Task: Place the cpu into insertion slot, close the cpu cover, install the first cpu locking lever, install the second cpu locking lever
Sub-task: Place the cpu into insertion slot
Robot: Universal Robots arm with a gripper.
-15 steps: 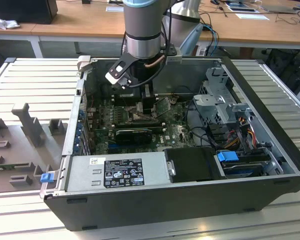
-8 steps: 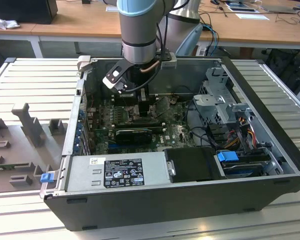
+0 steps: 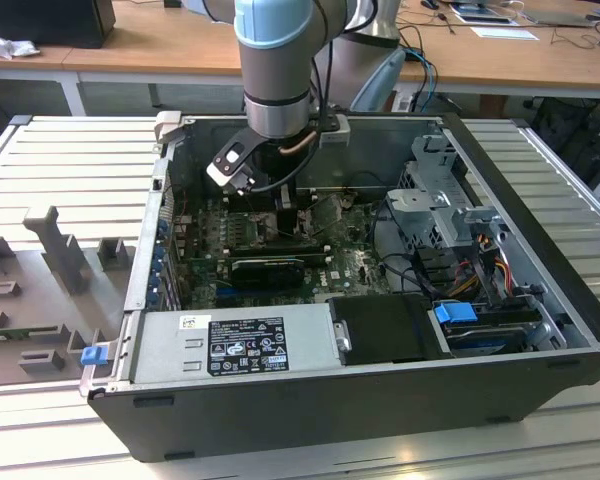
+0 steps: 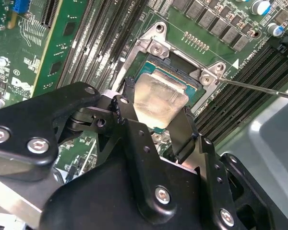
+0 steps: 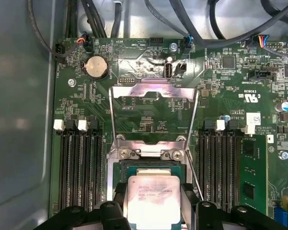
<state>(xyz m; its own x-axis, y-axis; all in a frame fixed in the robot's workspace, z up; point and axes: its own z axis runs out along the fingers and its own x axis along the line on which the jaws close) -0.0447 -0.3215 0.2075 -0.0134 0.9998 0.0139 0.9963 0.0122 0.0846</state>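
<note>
Robot arm (image 3: 276, 60): thick cylindrical segments, pale blue shell above a grey metallic band. At the wrist, a black camera module (image 3: 230, 165) with a white edge, a looping black cable (image 3: 270, 186) and a copper-coloured fitting (image 3: 295, 143), possibly a connector. The gripper (image 4: 156, 103): matte black, round-cornered linkage plates fastened by silver hex-socket screws (image 4: 163, 194), ending in two narrow black fingers (image 4: 182, 129).

Claw (image 4: 157, 103) grips the cpu (image 4: 161, 96) — over the insertion slot (image 4: 173, 67).
</note>
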